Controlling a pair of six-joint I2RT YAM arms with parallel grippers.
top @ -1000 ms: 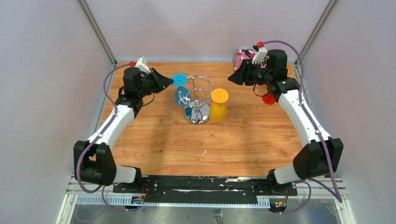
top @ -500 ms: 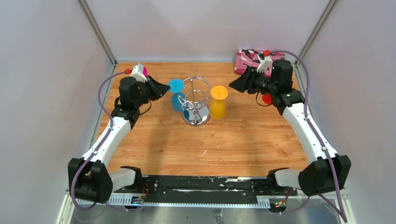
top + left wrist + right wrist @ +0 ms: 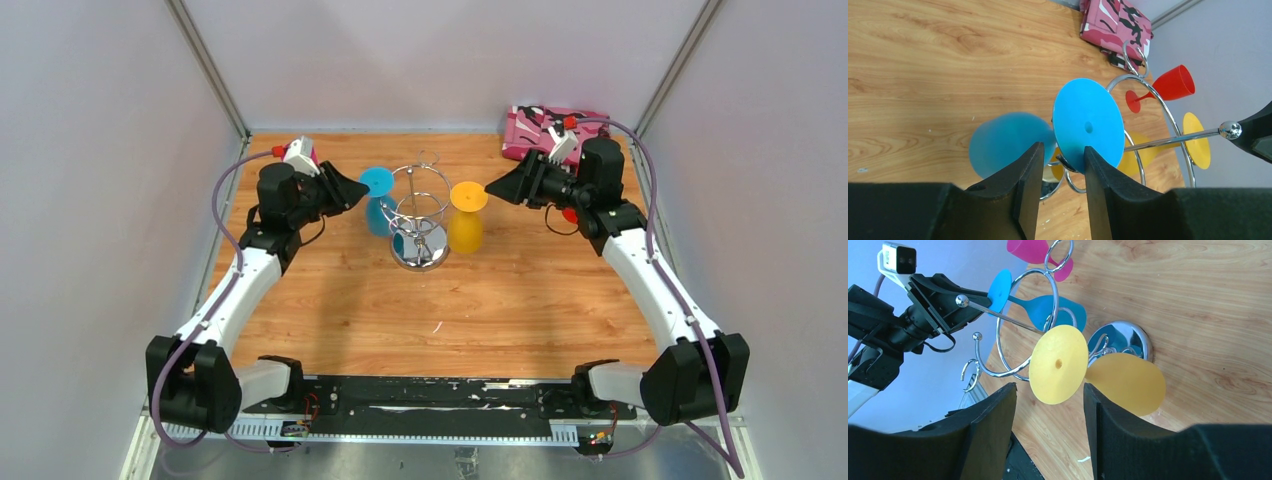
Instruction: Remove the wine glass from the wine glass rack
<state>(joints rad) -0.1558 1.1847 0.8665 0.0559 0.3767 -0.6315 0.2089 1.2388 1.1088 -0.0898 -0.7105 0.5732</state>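
The chrome wine glass rack [image 3: 420, 215] stands mid-table. A blue wine glass [image 3: 378, 185] hangs upside down on its left side and a yellow wine glass [image 3: 468, 197] on its right. My left gripper [image 3: 358, 186] is open. In the left wrist view its fingertips [image 3: 1062, 155] flank the lower edge of the blue glass's foot [image 3: 1088, 125], close to it. My right gripper [image 3: 492, 190] is open. In the right wrist view it [image 3: 1049, 395] sits just short of the yellow foot [image 3: 1058, 364], with the yellow bowl [image 3: 1125, 382] beyond.
A camouflage-patterned pink cloth [image 3: 545, 125] lies at the back right corner. A red wine glass [image 3: 1168, 86] stands on the table to the right of the rack, under the right arm. A pink glass [image 3: 1035, 250] stands near the left arm. Walls close in on three sides.
The right gripper has come toward the yellow glass's foot. The left gripper has dropped slightly and opened at the blue glass's foot. Both glasses still hang on the rack.
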